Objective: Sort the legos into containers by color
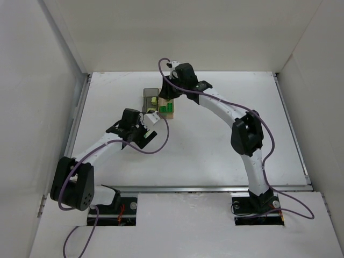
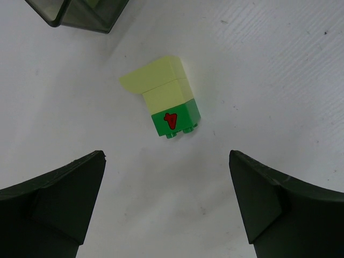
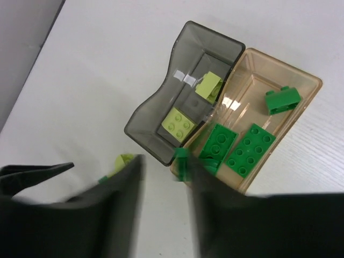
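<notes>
In the left wrist view, a pale yellow-green lego stacked on a dark green lego with a red mark (image 2: 167,102) lies on the table. It is just ahead of my open, empty left gripper (image 2: 166,157); the stack also shows in the right wrist view (image 3: 123,160). The smoky grey container (image 3: 156,115) holds two pale yellow-green legos (image 3: 178,123). The amber container (image 3: 309,86) joined to it holds several dark green legos (image 3: 249,150). My right gripper (image 3: 165,161) is blurred above the amber box's near corner. Its jaws stand apart, with a small dark green lego (image 3: 181,161) by the right finger.
White walls enclose the table on the left, back and right. The containers (image 1: 159,102) sit at the middle back, with both grippers close beside them: left gripper (image 1: 144,129), right gripper (image 1: 168,101). A corner of the grey box shows in the left wrist view (image 2: 80,13).
</notes>
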Controlling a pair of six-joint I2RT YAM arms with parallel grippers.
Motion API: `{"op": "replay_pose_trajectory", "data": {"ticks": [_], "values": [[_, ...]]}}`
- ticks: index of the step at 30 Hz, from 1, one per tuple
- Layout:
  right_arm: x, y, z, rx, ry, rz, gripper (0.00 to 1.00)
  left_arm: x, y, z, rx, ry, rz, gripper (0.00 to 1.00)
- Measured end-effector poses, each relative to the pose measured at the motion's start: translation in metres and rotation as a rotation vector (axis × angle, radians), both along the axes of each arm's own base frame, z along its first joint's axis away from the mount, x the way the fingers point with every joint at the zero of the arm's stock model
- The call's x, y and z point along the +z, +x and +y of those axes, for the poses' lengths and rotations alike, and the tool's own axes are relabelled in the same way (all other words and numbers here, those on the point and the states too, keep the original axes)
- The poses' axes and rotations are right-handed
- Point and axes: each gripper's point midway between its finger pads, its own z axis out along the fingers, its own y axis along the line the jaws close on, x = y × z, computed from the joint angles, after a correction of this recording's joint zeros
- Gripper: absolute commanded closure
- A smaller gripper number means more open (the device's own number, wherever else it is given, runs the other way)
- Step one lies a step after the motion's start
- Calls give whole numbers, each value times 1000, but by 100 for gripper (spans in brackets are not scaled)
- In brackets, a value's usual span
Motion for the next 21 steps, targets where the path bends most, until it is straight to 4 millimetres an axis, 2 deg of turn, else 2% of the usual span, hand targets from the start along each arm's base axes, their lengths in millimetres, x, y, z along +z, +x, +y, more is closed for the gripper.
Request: {"op": "replay_pose_trajectory", "data": {"ticks": [2, 3, 4, 5, 6, 7, 8, 11, 21], "values": [[-6, 0, 2, 13, -3, 12, 85, -1, 0, 0, 11, -3, 5, 1], [-11, -1, 3, 13, -6, 24, 90, -1, 0, 0, 14, -6, 6, 1], [-16, -2, 3, 16, -14, 35, 90, -1, 0, 0, 19, -9, 8, 1], [-23, -2, 2, 15, -22, 49, 82, -1, 0, 0, 21, -11, 8, 1], [-28, -3, 2, 14, -30, 62, 65, -1, -1, 0, 23, -12, 10, 1], [-34, -4, 1, 14, -38, 75, 31, -1, -1, 0, 25, -13, 13, 1], [-38, -4, 0, 10, -43, 85, 25, -1, -1, 0, 26, -14, 14, 1], [-44, -5, -1, 9, -59, 93, 27, -2, -2, 0, 30, -16, 17, 1], [-46, -9, -5, 6, -70, 105, 27, 1, -3, -4, 34, -43, 17, 1]]}}
